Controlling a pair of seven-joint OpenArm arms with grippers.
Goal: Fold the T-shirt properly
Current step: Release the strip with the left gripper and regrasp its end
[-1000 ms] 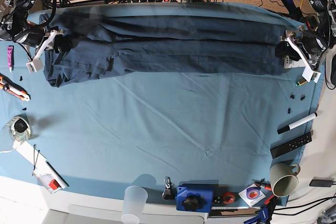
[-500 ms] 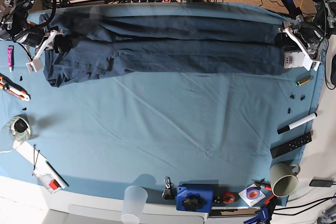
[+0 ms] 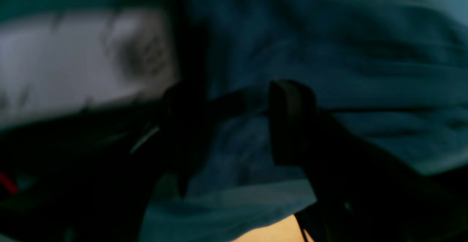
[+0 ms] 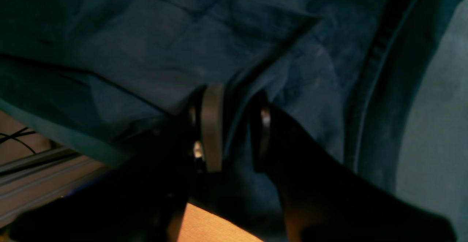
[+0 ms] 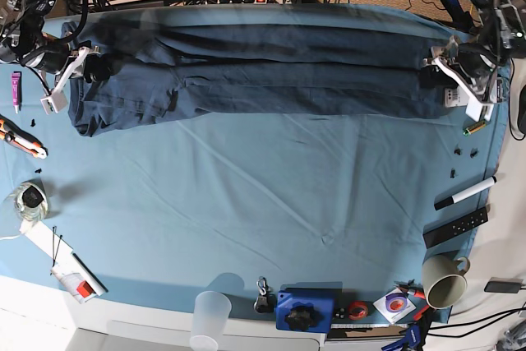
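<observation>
The dark navy T-shirt [image 5: 263, 71] lies folded lengthwise as a long band across the far half of the table, its crumpled end at the left. My right gripper [image 5: 90, 69] is at that left end, and in the right wrist view the right gripper [image 4: 237, 128] is part open above the T-shirt [image 4: 153, 52] with nothing between its pads. My left gripper [image 5: 436, 67] hovers at the band's right end. The blurred left wrist view shows the left gripper [image 3: 237, 125] with fingers wide apart, open, over the T-shirt [image 3: 329, 59].
A lighter blue tablecloth [image 5: 263, 203] covers the table. Orange pliers [image 5: 20, 137] and a tape roll [image 5: 29, 199] lie at the left edge. A marker [image 5: 466, 192], a remote [image 5: 456, 228] and a mug [image 5: 444, 281] sit at the right. A plastic cup [image 5: 212, 314] and a blue box [image 5: 304, 310] stand at the front.
My left arm has shifted only slightly over the shirt's right end. The right arm and the shirt have stayed still.
</observation>
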